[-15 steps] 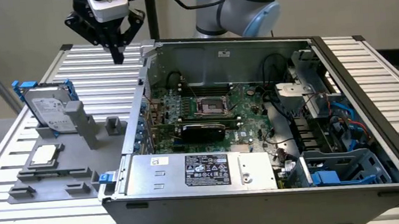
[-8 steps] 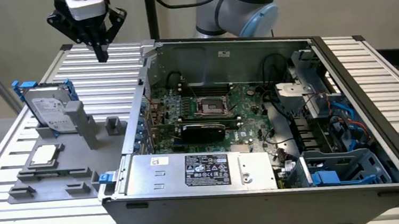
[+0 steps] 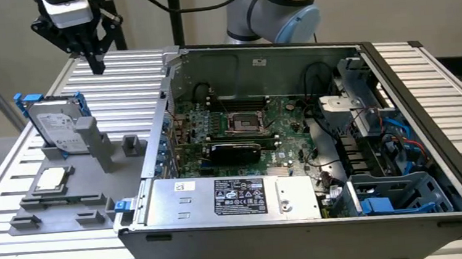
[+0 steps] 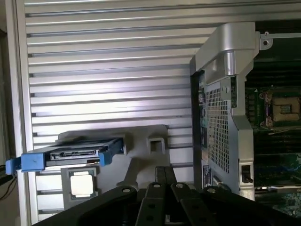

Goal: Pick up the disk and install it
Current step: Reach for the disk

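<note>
- The gripper (image 3: 97, 66) hangs at about ten o'clock in the exterior view, above the ribbed metal counter (image 3: 26, 257) and beside the far corner of the computer case (image 3: 306, 238).
- Its dark fingers (image 3: 94, 57) are pressed together with nothing between them; in the wrist view the fingers (image 4: 162, 176) likewise meet with no gap and carry nothing.
- The disk (image 3: 55, 126) sits at roughly nine o'clock in the exterior view, propped on edge and leaning back in a grey fixture (image 3: 94, 180) that lies flat on the counter.
- Its white label faces the camera, and the bright blue carrier frame runs along its edges.
- From the disk, the gripper is at about one o'clock, higher up and well apart from it, touching neither the disk nor the fixture.
- A grey upright post (image 3: 98, 143) of the fixture stands just beside the disk, at its four o'clock.
- A small square silver chip (image 3: 51, 179) lies in a recess of the same fixture at six o'clock from the disk.
- In the wrist view the disk (image 4: 77, 151) is seen edge-on, blue tabs at both ends, with the chip (image 4: 82, 183) just beside it on the fixture (image 4: 141, 141).
- The case lies open at three o'clock from the fixture, showing a green motherboard (image 3: 247, 122) and a silver power supply (image 3: 236, 197).
- A blue drive cage (image 3: 401, 193) sits inside the case at about four o'clock in the exterior view.
- The arm's grey and light-blue joint (image 3: 275, 5) is at twelve o'clock, behind the case.
</note>
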Tool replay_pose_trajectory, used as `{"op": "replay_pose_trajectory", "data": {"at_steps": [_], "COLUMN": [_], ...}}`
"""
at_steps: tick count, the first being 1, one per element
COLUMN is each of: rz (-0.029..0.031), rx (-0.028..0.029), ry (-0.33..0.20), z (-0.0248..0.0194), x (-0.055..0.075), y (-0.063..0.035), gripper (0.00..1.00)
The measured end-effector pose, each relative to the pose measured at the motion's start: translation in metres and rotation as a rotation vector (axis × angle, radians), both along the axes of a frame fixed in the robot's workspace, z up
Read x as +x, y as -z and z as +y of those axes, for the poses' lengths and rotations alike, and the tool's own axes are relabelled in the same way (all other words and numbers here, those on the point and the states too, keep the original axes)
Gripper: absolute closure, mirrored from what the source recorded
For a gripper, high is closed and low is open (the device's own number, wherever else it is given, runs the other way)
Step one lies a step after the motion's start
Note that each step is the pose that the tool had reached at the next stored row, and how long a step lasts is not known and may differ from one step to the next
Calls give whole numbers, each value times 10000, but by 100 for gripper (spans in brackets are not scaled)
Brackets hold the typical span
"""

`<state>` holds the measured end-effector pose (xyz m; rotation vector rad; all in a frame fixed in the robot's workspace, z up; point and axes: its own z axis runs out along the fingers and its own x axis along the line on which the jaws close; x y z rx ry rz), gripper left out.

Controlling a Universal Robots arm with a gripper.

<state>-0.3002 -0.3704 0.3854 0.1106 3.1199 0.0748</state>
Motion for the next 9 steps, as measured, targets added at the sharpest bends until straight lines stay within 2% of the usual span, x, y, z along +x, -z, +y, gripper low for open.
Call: {"op": "replay_pose_trajectory", "data": {"at_steps": [9], "rz": [133], "rx": [-4], "ry": [-1], "z": [35], "x": [-410], "y": [53], "gripper": [89]}}
